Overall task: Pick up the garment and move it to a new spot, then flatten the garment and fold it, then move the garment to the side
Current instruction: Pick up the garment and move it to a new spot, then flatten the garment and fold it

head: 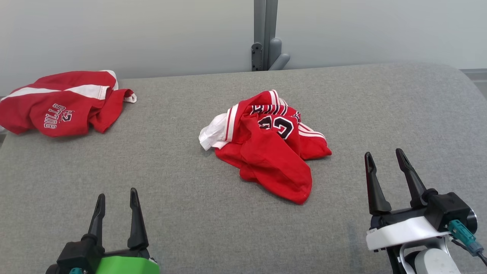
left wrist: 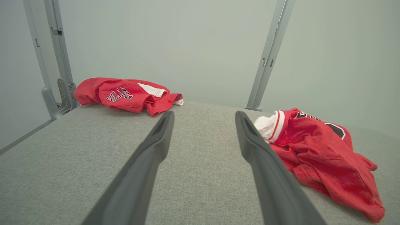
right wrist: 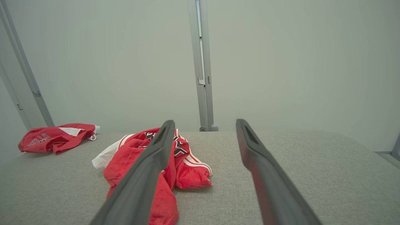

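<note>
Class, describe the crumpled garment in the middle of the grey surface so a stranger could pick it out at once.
Find the grey padded surface. Near its middle lies a crumpled red jersey. Unlike the red garment at the far left edge, lettered BULLS, it shows big black numerals.

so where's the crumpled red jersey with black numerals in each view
head view: crumpled red jersey, centre of grey padded surface
left wrist view: jersey at right
right wrist view: jersey lower left of centre
shared landmark: red bulls-lettered garment, far left in all three
</note>
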You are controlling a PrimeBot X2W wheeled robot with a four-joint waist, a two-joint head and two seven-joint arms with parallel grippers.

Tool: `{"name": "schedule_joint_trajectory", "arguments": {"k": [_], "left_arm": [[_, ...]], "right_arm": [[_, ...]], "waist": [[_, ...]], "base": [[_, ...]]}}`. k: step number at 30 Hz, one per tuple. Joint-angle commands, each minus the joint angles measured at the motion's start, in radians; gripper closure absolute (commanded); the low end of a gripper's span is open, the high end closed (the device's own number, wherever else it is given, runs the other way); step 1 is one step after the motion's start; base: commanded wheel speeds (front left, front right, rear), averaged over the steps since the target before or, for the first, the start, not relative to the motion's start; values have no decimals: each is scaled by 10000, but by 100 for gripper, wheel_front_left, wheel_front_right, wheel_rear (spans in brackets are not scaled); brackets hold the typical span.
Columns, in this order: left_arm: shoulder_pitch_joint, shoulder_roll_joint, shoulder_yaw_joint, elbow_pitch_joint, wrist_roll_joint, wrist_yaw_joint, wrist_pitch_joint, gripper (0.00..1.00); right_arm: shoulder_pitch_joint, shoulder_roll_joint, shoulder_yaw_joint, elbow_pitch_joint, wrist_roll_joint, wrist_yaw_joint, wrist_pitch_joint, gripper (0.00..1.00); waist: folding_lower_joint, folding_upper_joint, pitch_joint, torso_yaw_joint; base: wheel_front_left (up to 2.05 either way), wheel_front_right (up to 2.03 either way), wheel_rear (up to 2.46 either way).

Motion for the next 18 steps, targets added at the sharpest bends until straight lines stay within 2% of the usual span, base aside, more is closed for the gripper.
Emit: {"name": "schedule_joint_trajectory", "arguments": {"k": [1, 18], "left_arm": [[145, -4, 50, -33, -98, 55, 1, 0], [22, -5, -21, 272, 12, 39, 1, 0]], "right_arm": [[92, -26, 27, 41, 72, 1, -24, 0], [-87, -24, 34, 226, 105, 1, -24, 0]], "waist": [[0, 66, -13, -20], [0, 66, 6, -67]], "base": [[0, 0, 0], [0, 0, 0]]}}
